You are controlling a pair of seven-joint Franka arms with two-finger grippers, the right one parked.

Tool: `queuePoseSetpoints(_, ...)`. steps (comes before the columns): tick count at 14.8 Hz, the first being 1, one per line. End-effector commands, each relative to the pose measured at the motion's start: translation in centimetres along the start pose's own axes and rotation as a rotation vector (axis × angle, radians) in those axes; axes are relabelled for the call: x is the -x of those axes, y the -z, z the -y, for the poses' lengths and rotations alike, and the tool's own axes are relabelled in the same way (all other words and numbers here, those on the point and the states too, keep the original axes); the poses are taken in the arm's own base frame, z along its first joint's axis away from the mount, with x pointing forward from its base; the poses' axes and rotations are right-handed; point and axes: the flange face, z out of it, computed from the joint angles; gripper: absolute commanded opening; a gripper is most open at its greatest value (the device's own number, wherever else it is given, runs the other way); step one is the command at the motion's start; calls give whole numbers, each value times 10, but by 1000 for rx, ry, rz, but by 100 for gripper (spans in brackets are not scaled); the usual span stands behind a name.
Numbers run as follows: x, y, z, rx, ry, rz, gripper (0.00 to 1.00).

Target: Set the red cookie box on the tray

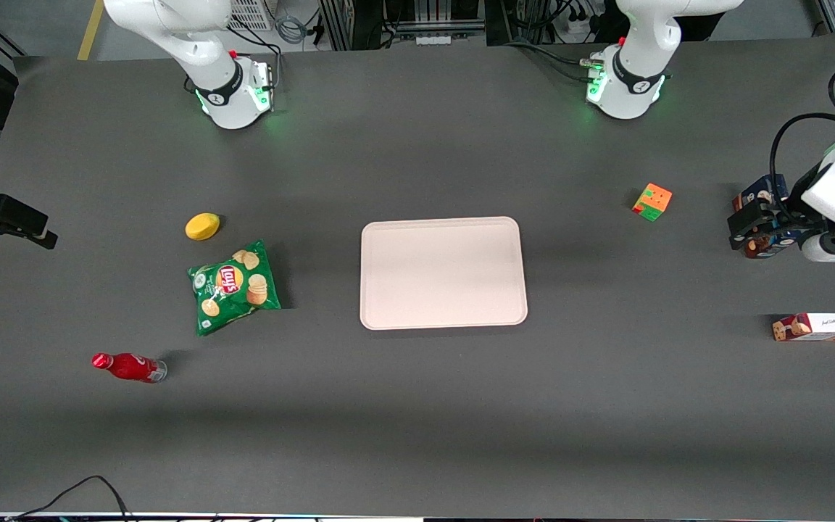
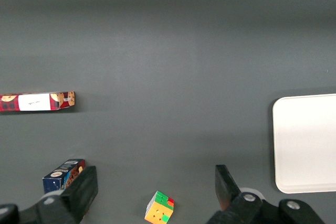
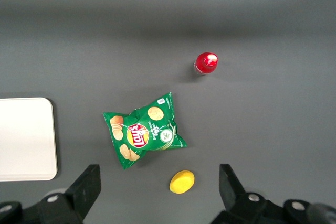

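The red cookie box lay flat on the table, its long axis running along the table's length, nearer to the front camera than my fingers. My gripper hung above the table with fingers wide apart, holding nothing. Between them showed a colour cube; a blue cookie box lay beside one finger. The tray sat well apart, at mid-table.

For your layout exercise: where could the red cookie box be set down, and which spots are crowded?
The tray holds nothing. Bare table runs between it and the red cookie box. It is crowded near the gripper, jaws open, above the blue cookie box and cube, and around the chips bag, lemon and bottle.
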Motion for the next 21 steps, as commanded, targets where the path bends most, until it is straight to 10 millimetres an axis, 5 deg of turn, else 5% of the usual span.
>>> queuePoseSetpoints(1, -3, 6, 0, -7, 14, 4, 100)
queuePoseSetpoints(8, -3, 4, 20, -18, 29, 11, 100)
queuePoseSetpoints(11, -3, -3, 59, -25, 18, 25, 100)
queuePoseSetpoints(15, 1, -21, 125, -27, -170, 62, 100)
queuePoseSetpoints(21, 9, -48, 196, -23, -491, 111, 100)
